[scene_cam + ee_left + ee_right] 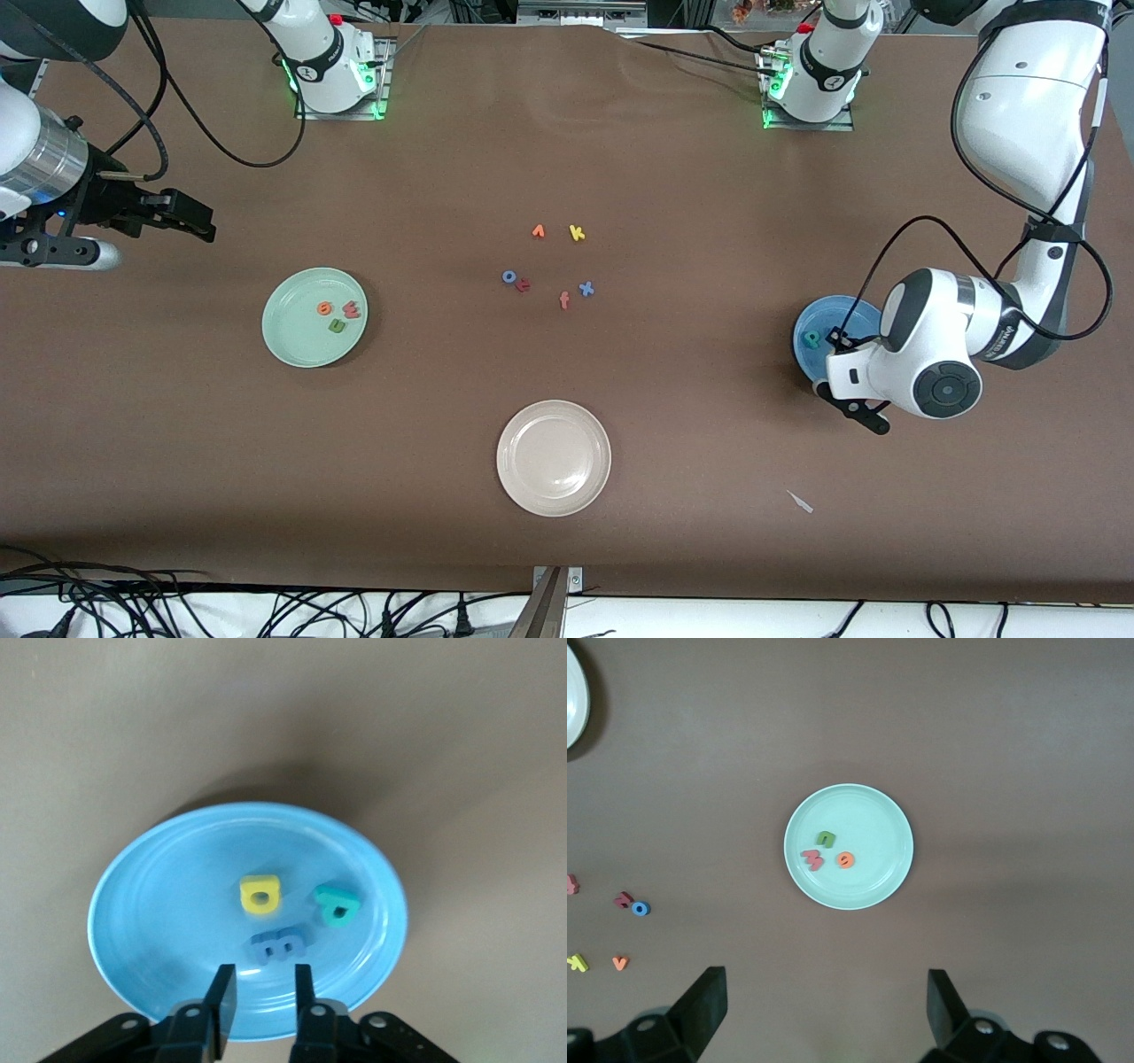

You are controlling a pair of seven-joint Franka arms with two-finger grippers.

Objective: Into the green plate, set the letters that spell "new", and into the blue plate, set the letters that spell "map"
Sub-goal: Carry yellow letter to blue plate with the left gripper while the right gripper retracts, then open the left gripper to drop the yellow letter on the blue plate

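With the left gripper [259, 988] just over the blue plate [159, 904], jaws slightly parted and empty, lift straight up so nothing gets nudged. Blue plate holds yellow a [260, 892], teal p [337, 904], blue m [280, 945], seemingly loose. Green plate [292, 341] holds n [337, 326], w [353, 310], e [325, 308]. Right gripper [826, 1005] waits, spread wide, toward its own end of the table.

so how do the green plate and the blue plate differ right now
The green plate sits toward the right arm's end of the table; the blue plate sits toward the left arm's end.

The green plate holds an olive n, a salmon w and an orange e; the blue plate holds a blue m, a teal p and a yellow a.

The left gripper hovers over the blue plate; nothing is over the green plate.

Both are round, shallow and hold three letters.
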